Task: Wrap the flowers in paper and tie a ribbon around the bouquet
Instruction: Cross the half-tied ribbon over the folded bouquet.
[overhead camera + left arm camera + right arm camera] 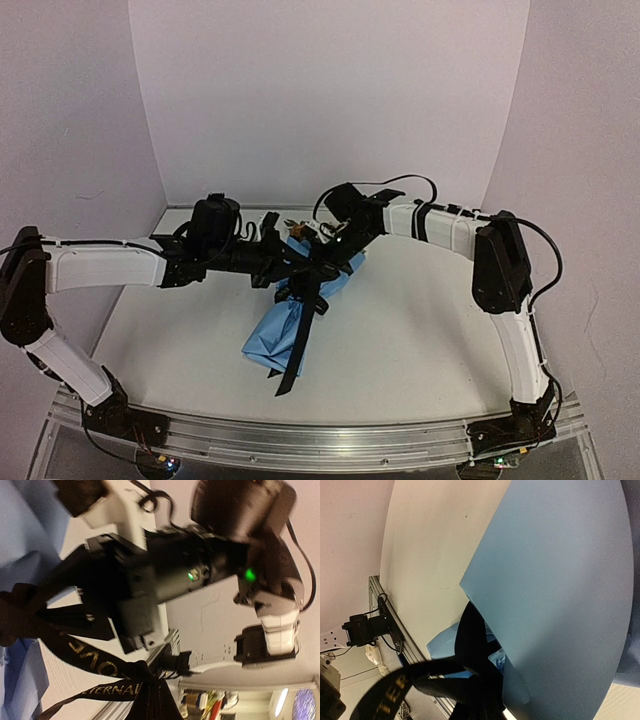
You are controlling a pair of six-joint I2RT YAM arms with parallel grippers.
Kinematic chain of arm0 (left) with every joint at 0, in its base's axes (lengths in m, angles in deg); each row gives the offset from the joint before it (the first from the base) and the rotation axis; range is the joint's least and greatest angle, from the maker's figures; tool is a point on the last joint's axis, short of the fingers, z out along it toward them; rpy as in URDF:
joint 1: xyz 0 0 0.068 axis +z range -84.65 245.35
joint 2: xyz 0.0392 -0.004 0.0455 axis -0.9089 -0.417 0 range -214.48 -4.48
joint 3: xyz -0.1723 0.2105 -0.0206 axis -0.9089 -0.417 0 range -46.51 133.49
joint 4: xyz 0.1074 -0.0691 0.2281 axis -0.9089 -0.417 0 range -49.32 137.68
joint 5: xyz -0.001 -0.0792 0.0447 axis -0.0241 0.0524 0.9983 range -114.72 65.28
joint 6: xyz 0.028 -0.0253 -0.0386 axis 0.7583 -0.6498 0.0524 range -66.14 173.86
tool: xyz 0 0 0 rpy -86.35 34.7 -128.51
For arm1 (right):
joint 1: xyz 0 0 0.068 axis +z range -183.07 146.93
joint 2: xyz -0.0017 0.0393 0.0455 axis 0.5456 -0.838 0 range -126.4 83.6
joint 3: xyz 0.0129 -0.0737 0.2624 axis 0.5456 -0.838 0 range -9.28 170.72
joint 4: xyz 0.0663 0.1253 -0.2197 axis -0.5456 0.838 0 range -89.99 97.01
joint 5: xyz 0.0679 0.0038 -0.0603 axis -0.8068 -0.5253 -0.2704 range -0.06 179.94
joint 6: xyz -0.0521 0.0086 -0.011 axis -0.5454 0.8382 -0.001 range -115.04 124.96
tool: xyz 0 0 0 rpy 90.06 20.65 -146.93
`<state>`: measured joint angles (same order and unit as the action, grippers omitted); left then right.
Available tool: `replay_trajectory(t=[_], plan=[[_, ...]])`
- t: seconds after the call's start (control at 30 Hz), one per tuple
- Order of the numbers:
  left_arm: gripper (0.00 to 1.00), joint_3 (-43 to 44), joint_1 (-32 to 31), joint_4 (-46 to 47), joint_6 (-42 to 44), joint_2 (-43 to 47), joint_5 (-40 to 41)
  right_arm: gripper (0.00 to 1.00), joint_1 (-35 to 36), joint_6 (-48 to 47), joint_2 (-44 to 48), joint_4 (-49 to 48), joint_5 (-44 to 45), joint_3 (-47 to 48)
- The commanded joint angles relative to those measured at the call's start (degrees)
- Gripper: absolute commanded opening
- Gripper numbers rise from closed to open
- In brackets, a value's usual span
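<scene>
The bouquet [285, 325] lies across the middle of the table, a light blue paper [560, 580] cone with a flared end toward the near edge. Cream and orange flowers [299, 228] peek out of the wide far end. A black ribbon [296, 355] with gold lettering [107, 692] crosses the cone's waist, and one tail trails toward the front. My left gripper [291, 270] is shut on the ribbon [75, 652], where two strands meet at its fingertips. My right gripper [336, 262] hovers close over the paper, shut on another ribbon [475, 645] strand.
The two arms meet over the bouquet's far half, wrists nearly touching. An aluminium rail [300, 440] runs along the near edge of the white table [430, 330]. White walls close in the back and both sides. A small black box [362, 627] is fixed to the rail.
</scene>
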<state>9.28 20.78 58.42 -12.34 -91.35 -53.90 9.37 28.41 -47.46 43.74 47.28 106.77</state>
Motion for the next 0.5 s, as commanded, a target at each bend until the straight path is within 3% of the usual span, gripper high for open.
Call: replay_trajectory(t=[0.0, 0.23, 0.33, 0.47], plan=[[0.0, -3.3, -0.7, 22.8, -18.6, 1.2, 15.4, 0.0, 0.0, -1.2, 0.4, -1.0, 0.1, 1.4], [0.0, -5.5, -1.9, 26.8, -24.8, 0.5, 24.7, 0.0, 0.0, -0.2, -0.9, -1.0, -0.6, 3.2], [0.0, -6.5, -1.9, 30.9, -24.7, 0.6, 24.7, 0.0, 0.0, 0.0, -1.3, -1.1, -0.6, 3.1], [0.0, -8.6, -2.0, 27.4, -19.4, 2.7, 20.7, 0.0, 0.0, -0.3, -0.4, -1.2, -0.8, 1.3]])
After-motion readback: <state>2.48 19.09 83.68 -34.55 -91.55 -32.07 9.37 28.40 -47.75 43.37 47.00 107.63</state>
